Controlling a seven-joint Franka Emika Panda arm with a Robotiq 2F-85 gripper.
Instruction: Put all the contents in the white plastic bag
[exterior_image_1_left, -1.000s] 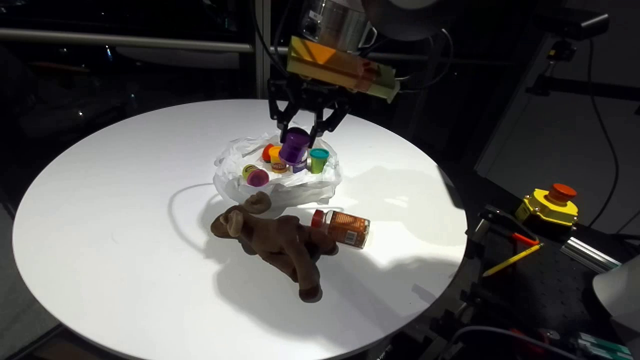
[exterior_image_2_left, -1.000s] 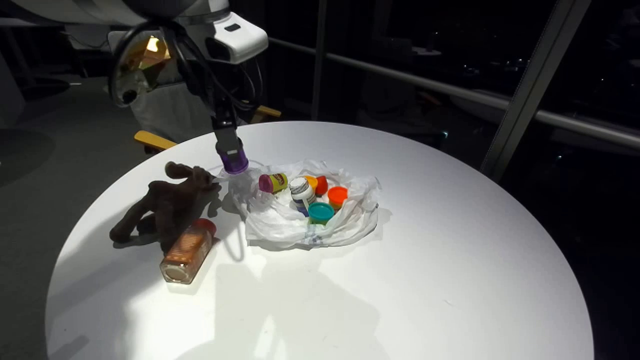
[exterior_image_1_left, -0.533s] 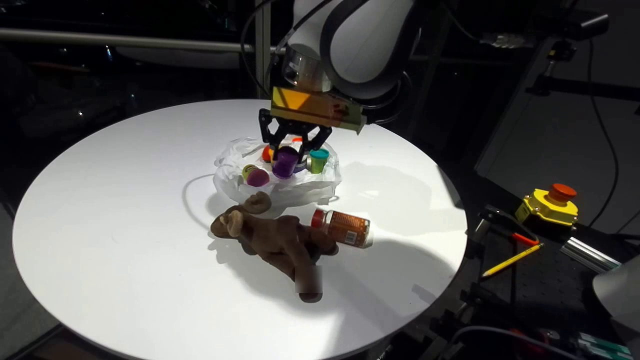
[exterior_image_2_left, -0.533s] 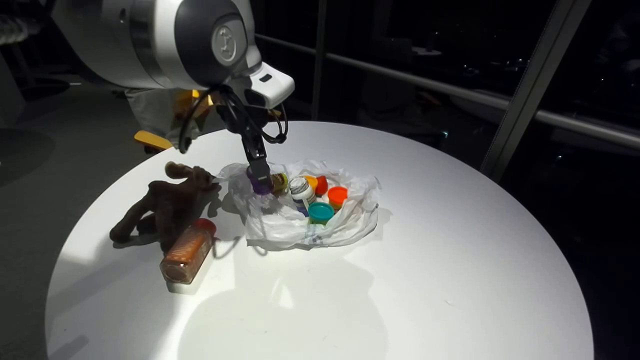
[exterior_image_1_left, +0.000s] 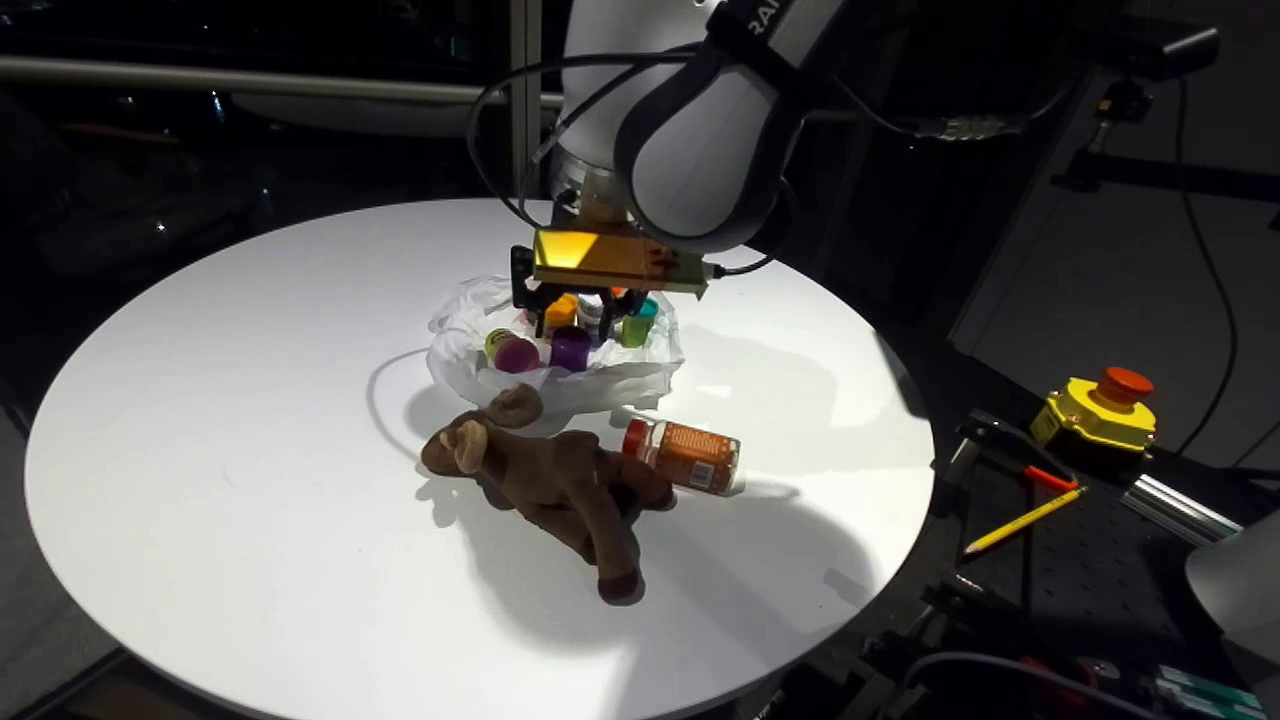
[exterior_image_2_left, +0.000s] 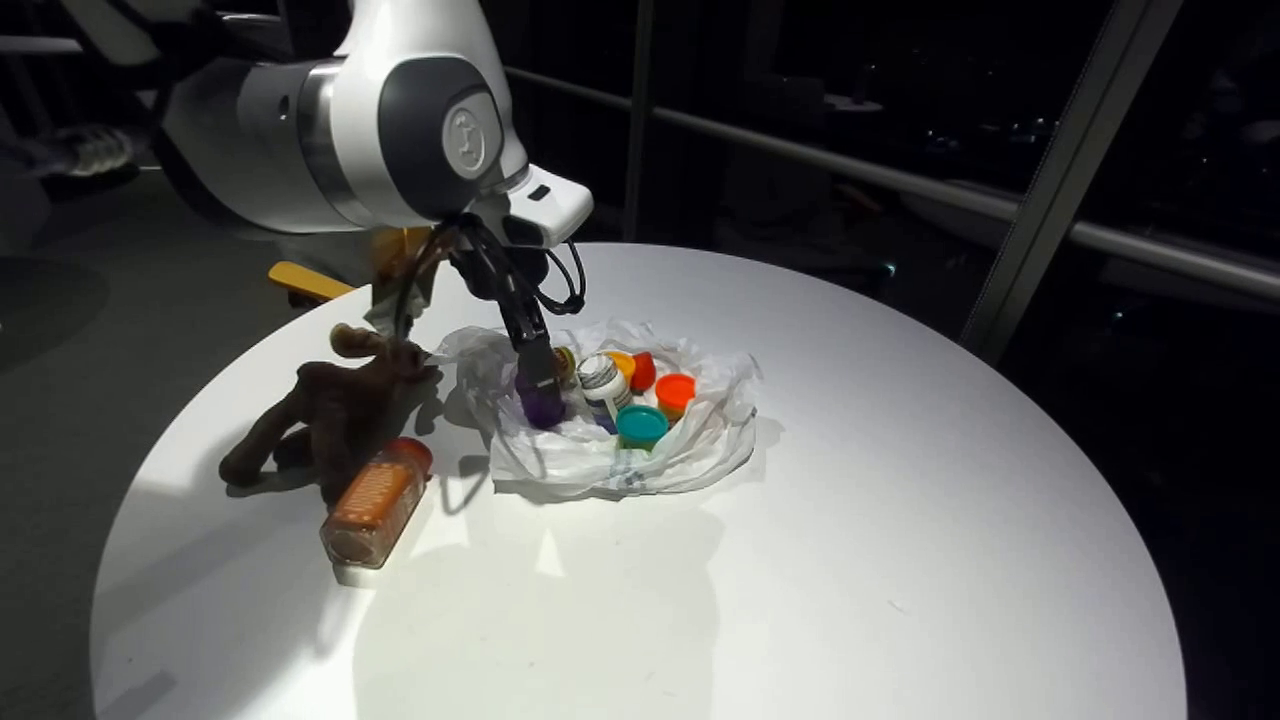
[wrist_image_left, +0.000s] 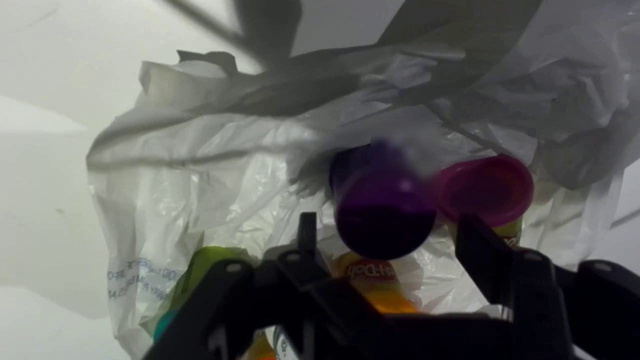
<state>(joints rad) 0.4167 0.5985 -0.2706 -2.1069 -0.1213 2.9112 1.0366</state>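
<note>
One purple toy pot (exterior_image_1_left: 571, 351) is down inside the white plastic bag (exterior_image_2_left: 560, 468), close to the bag's wall. The hand (wrist_image_left: 388, 222) stands over this pot with its jaws apart, and the wrist view shows a gap on either side of it. Just beside the purple toy pot, a yellow pot (exterior_image_1_left: 511, 352) lies on its side, its magenta end facing out. Farther into the bag are a white bottle (exterior_image_2_left: 602, 388), an orange-yellow pot (exterior_image_2_left: 622, 363), a red thing (exterior_image_2_left: 643, 372) partly hidden, an orange-lidded pot (exterior_image_2_left: 676, 393) and a green pot (exterior_image_1_left: 637, 329), this last upright under a teal lid (exterior_image_2_left: 641, 425). Outside, the brown plush animal (exterior_image_1_left: 555, 472) lies sprawled on the round white desk (exterior_image_2_left: 900, 560), near the bag. By its limbs a red-capped jar (exterior_image_1_left: 692, 458) lies on its side; whether the two touch is hard to tell. Beyond the desk's edge, in an exterior view, a black surface (exterior_image_1_left: 1085, 580) carries a yellow box (exterior_image_1_left: 1092, 418) with a red button (exterior_image_1_left: 1124, 384) and a yellow pencil (exterior_image_1_left: 1025, 520).
</note>
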